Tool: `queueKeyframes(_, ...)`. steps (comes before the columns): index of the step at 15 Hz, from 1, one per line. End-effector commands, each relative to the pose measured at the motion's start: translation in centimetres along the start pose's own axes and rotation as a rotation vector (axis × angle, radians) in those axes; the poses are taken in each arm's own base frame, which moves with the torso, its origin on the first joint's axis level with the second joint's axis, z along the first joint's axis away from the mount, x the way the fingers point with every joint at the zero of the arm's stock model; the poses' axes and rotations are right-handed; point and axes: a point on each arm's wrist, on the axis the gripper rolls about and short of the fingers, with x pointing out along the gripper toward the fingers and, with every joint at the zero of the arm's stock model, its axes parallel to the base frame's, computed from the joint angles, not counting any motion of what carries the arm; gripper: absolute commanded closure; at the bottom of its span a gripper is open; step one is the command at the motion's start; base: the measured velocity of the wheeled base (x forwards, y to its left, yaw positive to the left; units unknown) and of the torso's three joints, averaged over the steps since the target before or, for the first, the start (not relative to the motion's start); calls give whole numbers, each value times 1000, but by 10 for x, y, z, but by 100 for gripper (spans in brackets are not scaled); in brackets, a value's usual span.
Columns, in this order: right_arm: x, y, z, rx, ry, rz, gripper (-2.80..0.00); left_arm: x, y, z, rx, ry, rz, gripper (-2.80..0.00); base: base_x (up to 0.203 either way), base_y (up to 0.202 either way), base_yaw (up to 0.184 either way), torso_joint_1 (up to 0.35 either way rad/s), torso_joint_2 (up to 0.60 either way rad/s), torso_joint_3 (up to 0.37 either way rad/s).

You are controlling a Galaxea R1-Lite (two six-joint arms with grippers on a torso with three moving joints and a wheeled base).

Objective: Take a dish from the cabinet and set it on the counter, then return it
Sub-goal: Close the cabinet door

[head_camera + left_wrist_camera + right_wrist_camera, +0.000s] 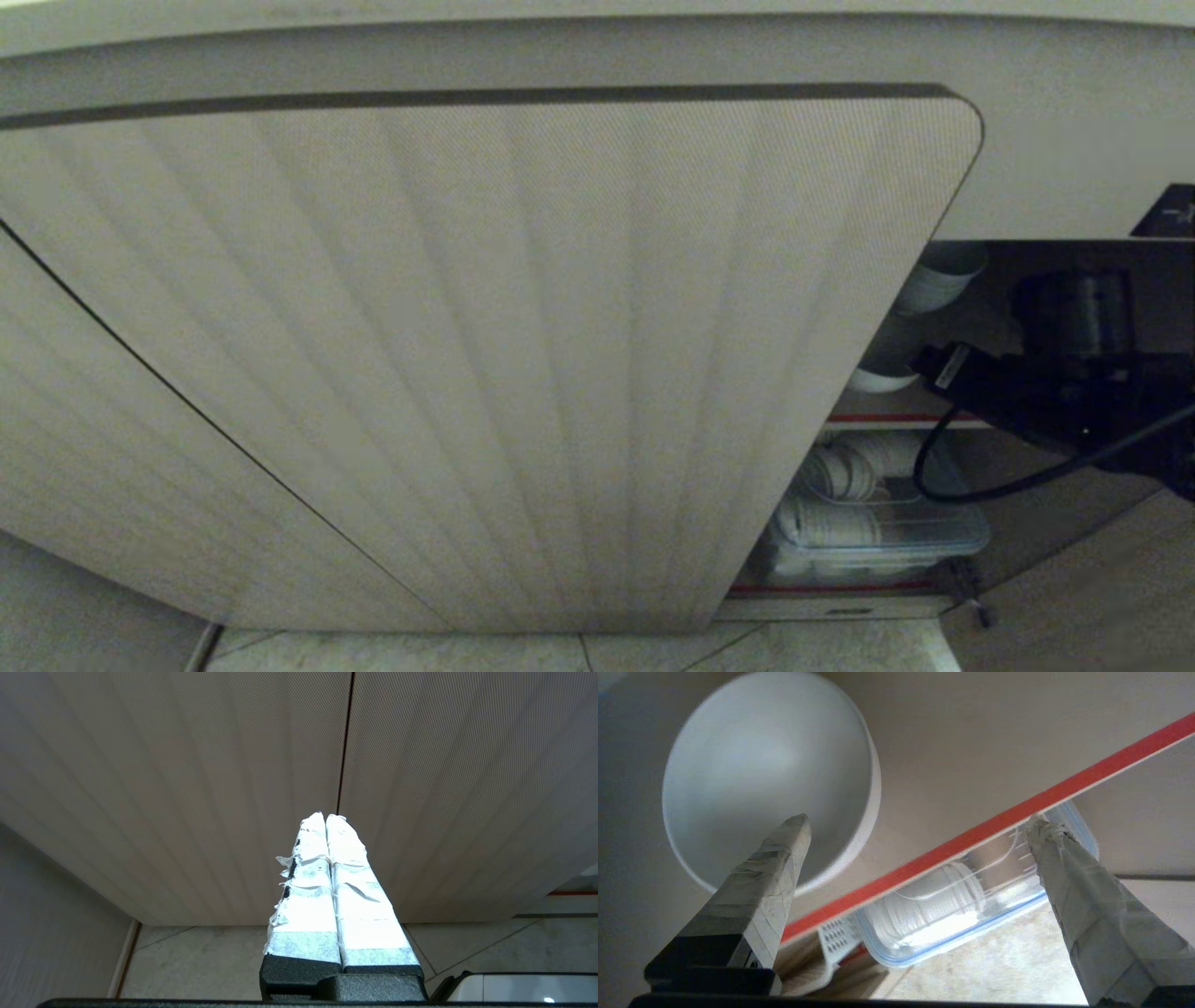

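- While the ribbed cabinet door (485,355) fills most of the head view, the inside of the cabinet (1046,523) is seen only past the door's right edge.
- A white bowl (770,779) is seen standing on the upper, red-edged shelf (985,830), set back from the shelf's front edge.
- The right gripper (920,826) is held at that front edge with its jaws spread wide and nothing between them.
- One taped finger (770,868) is seen in front of the bowl's rim; whether it touches cannot be told. The other finger (1078,896) is seen below the shelf edge.
- A clear lidded box (878,532) holding ridged white dishes is seen on the lower shelf, near its front edge.
- The left gripper (325,817) is held in front of the closed doors (187,788), its taped fingers pressed together on nothing.
- A black cable (943,467) is seen hanging from the right arm (1055,392).
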Motion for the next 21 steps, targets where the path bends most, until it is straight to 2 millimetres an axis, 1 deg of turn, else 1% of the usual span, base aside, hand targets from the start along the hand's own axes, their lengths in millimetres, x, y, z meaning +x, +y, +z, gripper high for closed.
queueKeyframes(1,-7,-4,0,-3,-14,7,-280,0,0,0,0,-1,0,0,0,0,0,0,0,0)
queueKeyframes(6,-17,-10,-3,-52,-49,27,-280,0,0,0,0,-1,0,0,0,0,0,0,0,0)
queueKeyframes(10,-30,-17,-5,-71,-59,48,-280,0,0,0,0,-1,0,0,0,0,0,0,0,0)
queueKeyframes(14,-39,-18,-1,-74,-79,64,-280,0,0,0,0,-1,0,0,0,0,0,0,0,0)
queueKeyframes(16,-44,-23,-5,-95,-74,61,-280,0,0,0,0,-1,0,0,0,0,0,0,0,0)
queueKeyframes(19,-48,-26,-7,-139,-72,58,-280,0,0,0,0,-1,0,0,0,0,0,0,0,0)
queueKeyframes(21,-50,-26,-6,-169,-113,75,-280,0,0,0,0,-1,0,0,0,0,0,0,0,0)
